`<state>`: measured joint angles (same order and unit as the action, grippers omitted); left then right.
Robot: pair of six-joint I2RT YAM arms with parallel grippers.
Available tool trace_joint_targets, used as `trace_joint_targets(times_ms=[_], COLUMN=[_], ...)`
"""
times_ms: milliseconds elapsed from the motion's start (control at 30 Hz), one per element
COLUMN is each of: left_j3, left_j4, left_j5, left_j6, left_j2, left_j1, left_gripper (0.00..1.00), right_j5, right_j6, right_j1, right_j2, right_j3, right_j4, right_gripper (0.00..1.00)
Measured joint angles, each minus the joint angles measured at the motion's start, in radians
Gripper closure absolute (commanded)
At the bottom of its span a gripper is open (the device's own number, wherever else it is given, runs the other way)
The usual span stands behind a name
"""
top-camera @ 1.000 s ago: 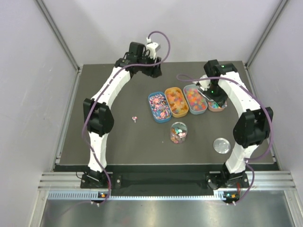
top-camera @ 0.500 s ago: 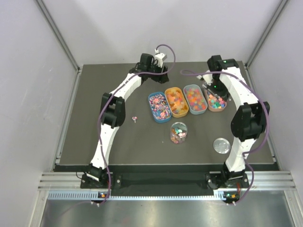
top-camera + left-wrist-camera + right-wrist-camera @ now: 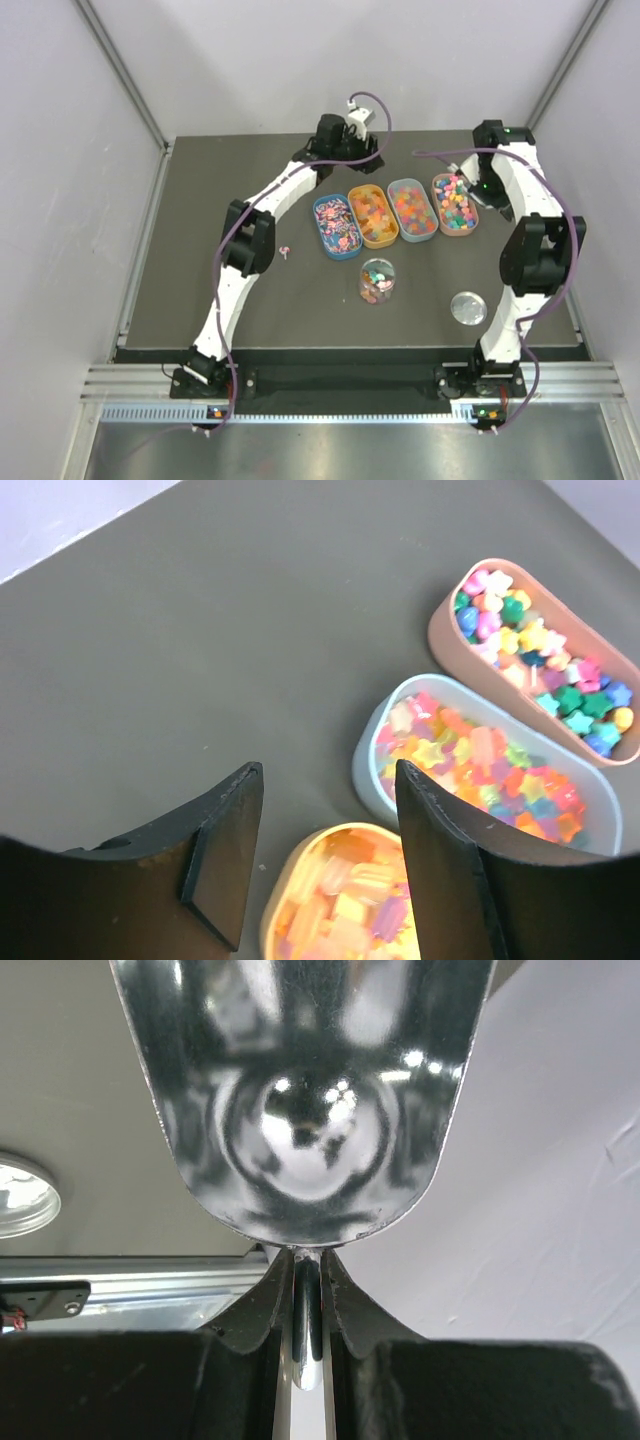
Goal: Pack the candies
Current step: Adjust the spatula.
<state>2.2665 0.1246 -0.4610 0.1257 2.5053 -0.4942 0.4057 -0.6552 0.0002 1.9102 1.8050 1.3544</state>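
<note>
While left gripper point(image 3: 327, 780) hangs part-open over far ends of the trays point(image 3: 316, 222), holding nothing | right gripper point(image 3: 307, 1265) pinched tight on scoop point(image 3: 300, 1110) handle (bowl empty) | candies point(image 3: 395, 212) fill four oval trays in a row, some in jar point(image 3: 377, 280) just in front | lid point(image 3: 467, 307) lies apart, nearer right arm

bright mixed candies point(image 3: 412, 210), filling four trays point(image 3: 381, 245)

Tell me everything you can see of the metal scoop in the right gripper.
The scoop is polished, mirror-bright metal: a broad rounded bowl narrowing to a thin flat handle. The right gripper is shut on that handle, its black fingers pressing both sides. The bowl juts straight out past them. Its visible face looks empty.
</note>
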Motion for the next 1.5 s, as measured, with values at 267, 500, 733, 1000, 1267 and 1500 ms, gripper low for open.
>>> trace_joint_targets(times_ms=[267, 500, 733, 1000, 1267, 1500], left_j3=[-0.146, -0.374, -0.412, -0.412, -0.412, -0.412], left_j4=[0.014, -0.064, -0.106, -0.044, -0.021, -0.004], left_j5=[0.048, -0.102, -0.208, -0.212, -0.212, -0.209], left_j6=[0.073, 0.363, 0.478, 0.409, 0.359, 0.350], left_j2=[-0.180, -0.462, -0.547, -0.547, -0.524, -0.471], left_j1=[-0.058, -0.084, -0.082, -0.119, -0.166, -0.156], left_gripper=[0.37, 0.32, 0.30, 0.36, 0.52, 1.00], right_j5=[-0.229, -0.498, -0.607, -0.613, -0.607, -0.589], right_j6=[0.014, 0.026, -0.018, -0.034, -0.037, -0.033], right_j1=[-0.012, 0.008, 0.105, 0.158, 0.209, 0.228], right_j2=[-0.086, -0.307, -0.410, -0.407, -0.404, -0.406], right_j3=[0.089, 0.113, -0.074, -0.090, -0.074, -0.075], right_j4=[0.003, -0.002, 0.003, 0.018, 0.014, 0.019], right_gripper=[1.00, 1.00, 1.00, 1.00, 1.00, 1.00])
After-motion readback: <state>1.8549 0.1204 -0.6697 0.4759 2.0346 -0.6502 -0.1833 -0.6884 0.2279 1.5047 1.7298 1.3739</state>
